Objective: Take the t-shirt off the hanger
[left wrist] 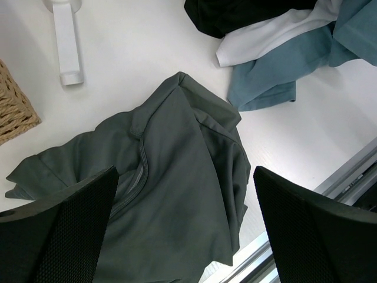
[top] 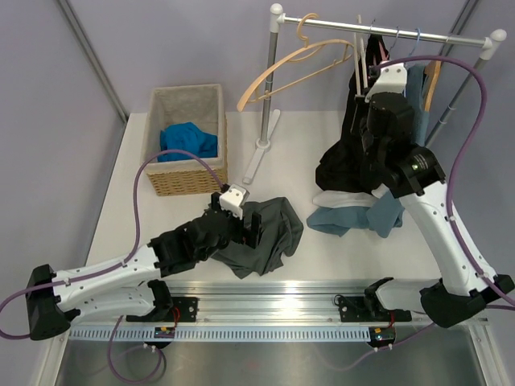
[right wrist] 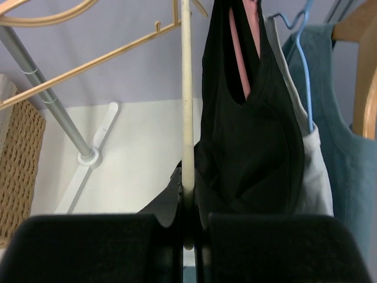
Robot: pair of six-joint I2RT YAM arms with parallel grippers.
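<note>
One table (top: pixel 314 137), one rack (top: pixel 386 30) at back. Two grippers working. Right gripper (right wrist: pixel 187 230) up at rail, pinched tight on one cream hanger (right wrist: pixel 186 118). One black shirt (right wrist: pixel 253 147) hangs touching it, tail down on table. Left gripper (left wrist: pixel 185 224) low, jaws wide apart over one grey shirt (top: pixel 269 233), crumpled on table. One basket (top: pixel 187 181), one blue cloth (top: pixel 189 141) inside. One bare wooden hanger (top: pixel 298 64), tilted on rail.

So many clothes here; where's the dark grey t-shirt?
Top view: the dark grey t-shirt lies crumpled on the table at the left fingers, near the wicker basket.
</note>
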